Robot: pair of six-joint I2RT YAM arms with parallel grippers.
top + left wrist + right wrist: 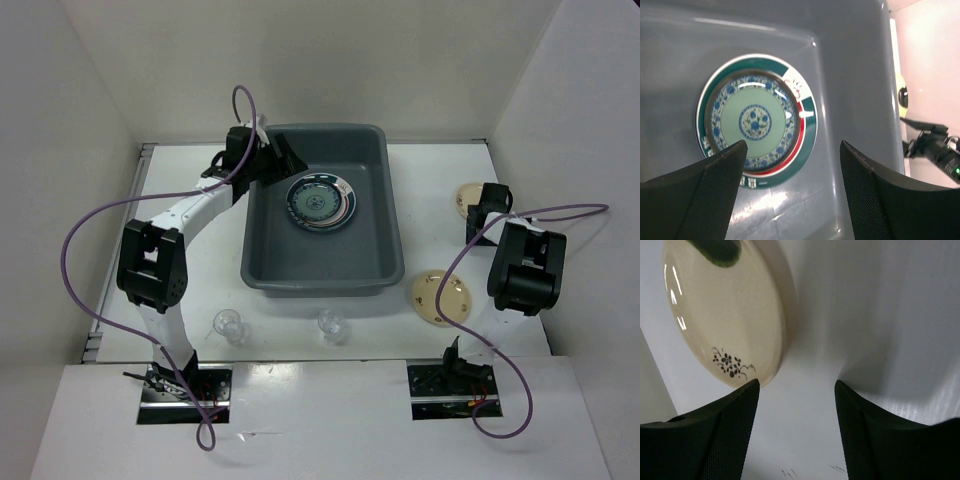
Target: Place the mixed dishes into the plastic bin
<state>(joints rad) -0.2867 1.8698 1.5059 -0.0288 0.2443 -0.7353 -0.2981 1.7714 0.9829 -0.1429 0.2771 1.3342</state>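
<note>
Right gripper (pixel 796 390) and left gripper (pixel 792 150) are both standing with jaws apart, holding nothing. Nearest the arms, two clear cups (pixel 229 326) (pixel 331 324) are waiting on the table (pixel 430 170) in front of the bin (pixel 320 283), and a tan plate (pixel 440 298) is lying just off its near right corner. Inside the bin a green-rimmed plate (pixel 319 201) is resting flat, with the left gripper hanging over the far left corner. Farthest out, the right gripper is sitting low beside a second tan plate (pixel 725 315), whose rim is lying just outside one finger, not between them. Picking this plate up looks like the step in hand. The gripper should probably be shifting sideways until the rim sits between the fingers, then closing firmly before lifting, since the glossy surface may slip.
</note>
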